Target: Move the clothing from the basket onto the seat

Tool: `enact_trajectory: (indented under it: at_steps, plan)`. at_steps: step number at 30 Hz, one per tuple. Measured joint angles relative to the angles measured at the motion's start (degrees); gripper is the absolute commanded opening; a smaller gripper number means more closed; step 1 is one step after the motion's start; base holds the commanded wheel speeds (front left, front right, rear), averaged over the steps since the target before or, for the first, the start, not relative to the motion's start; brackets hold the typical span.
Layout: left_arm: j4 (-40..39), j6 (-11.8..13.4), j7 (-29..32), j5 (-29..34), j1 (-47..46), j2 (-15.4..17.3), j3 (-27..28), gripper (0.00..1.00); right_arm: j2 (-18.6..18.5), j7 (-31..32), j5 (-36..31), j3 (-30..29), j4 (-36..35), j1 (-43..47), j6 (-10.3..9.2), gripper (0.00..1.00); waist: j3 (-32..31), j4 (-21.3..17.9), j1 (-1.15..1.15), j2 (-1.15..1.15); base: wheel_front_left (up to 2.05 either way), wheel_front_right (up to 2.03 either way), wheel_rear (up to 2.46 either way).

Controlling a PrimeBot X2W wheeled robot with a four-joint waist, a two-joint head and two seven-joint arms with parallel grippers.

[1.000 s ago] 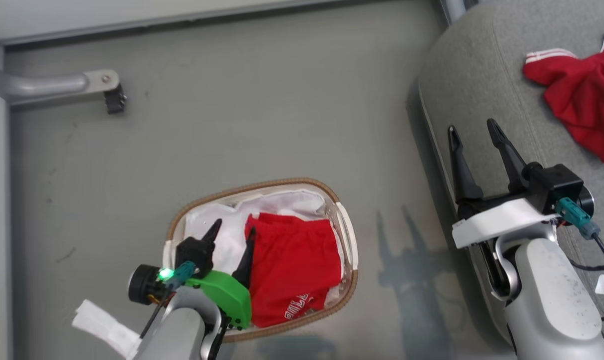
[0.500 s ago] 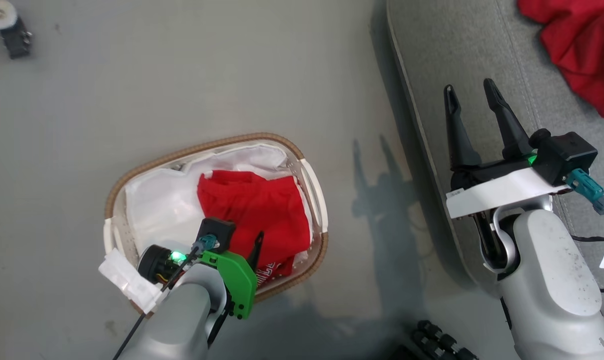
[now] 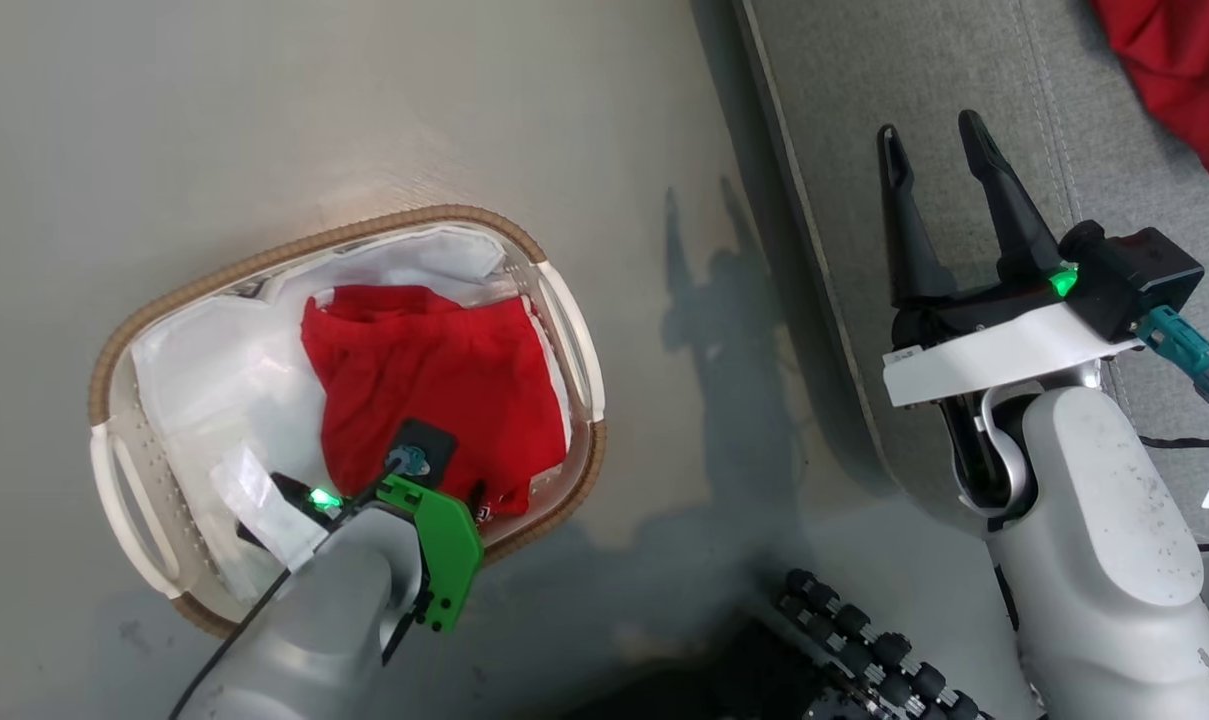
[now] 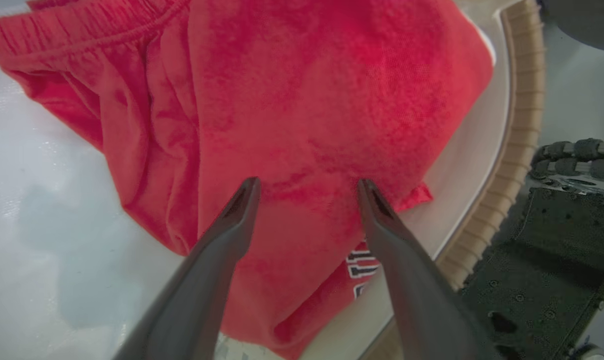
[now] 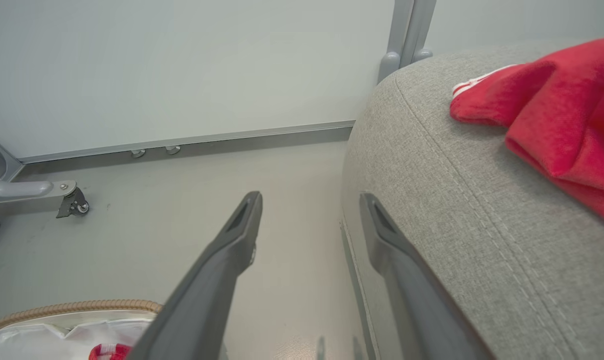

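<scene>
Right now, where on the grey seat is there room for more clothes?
Bare seat lies between its floor-side edge and the red garment on it, beside the right gripper. The basket is crowded: lettered garment and left gripper.

1. This looks like a robot lab or test room, set up with a few household things.
2. The floor (image 5: 182,200) is bare, smooth and grey. The wall (image 5: 182,65) is a plain pale panel with a metal rail (image 5: 232,137) along its foot and a metal post (image 5: 406,30) rising behind the seat (image 5: 456,200).
3. A grey metal leg on a small caster (image 5: 72,202) stands by the wall.
4. The household things are the grey upholstered seat and a wicker basket (image 3: 444,212) holding a red garment (image 3: 424,380).
</scene>
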Motion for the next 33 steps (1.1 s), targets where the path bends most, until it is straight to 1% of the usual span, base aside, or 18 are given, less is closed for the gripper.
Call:
enact_trajectory:
  at_steps: [4,9,13,16,25,26,27,28,33]
  plan:
    - [1.9,0.2,0.0,1.5,-2.0,0.5,-1.5,1.00,0.0,0.0,0.0,-0.3,-0.5,-0.9,0.00,1.00,2.0,-0.7,0.00,0.00,0.00,0.00,0.00]
    - [3.2,2.3,0.0,2.2,-4.1,0.5,-2.2,1.00,0.0,0.0,0.0,-0.9,-1.1,-1.3,0.00,1.00,4.4,-0.9,0.00,0.00,0.00,0.00,0.00]
    - [3.7,3.1,-0.4,1.8,-5.6,0.4,-2.0,1.00,0.0,0.0,0.0,-1.1,-1.4,-2.1,0.00,1.00,6.0,-0.8,0.00,0.00,0.00,0.00,0.00]
    - [3.8,3.0,-0.8,1.5,-6.4,0.3,-1.9,1.00,0.0,0.0,0.0,-1.3,-1.5,-3.0,0.00,1.00,7.0,-0.5,0.00,0.00,0.00,0.00,0.00]
    - [4.3,0.9,0.1,0.1,-7.1,-0.3,-2.4,1.00,0.0,0.0,-0.2,-1.5,-1.8,-3.9,0.00,1.00,8.0,0.3,0.00,0.00,0.00,0.00,0.00]
    - [4.3,0.8,0.3,-0.2,-7.1,-0.3,-2.5,0.77,0.1,0.0,-0.4,-1.5,-1.8,-3.9,0.00,1.00,8.0,0.3,0.00,0.00,0.00,0.00,0.00]
    - [4.4,0.7,0.5,-0.4,-7.1,-0.4,-2.6,0.28,0.1,0.0,-0.4,-1.6,-1.8,-3.9,0.00,1.00,8.0,0.3,0.00,0.00,0.00,0.00,0.00]
    - [4.4,0.6,0.6,-0.6,-7.1,-0.4,-2.7,0.00,0.1,0.0,-0.5,-1.6,-1.7,-3.9,0.00,1.00,8.0,0.3,0.00,0.00,0.00,0.00,0.00]
    - [4.5,0.3,0.4,-1.8,-6.7,-0.7,-3.0,0.00,0.1,0.0,-0.6,-2.0,-1.2,-3.9,0.00,1.00,7.0,0.5,0.00,0.00,0.00,0.00,0.00]
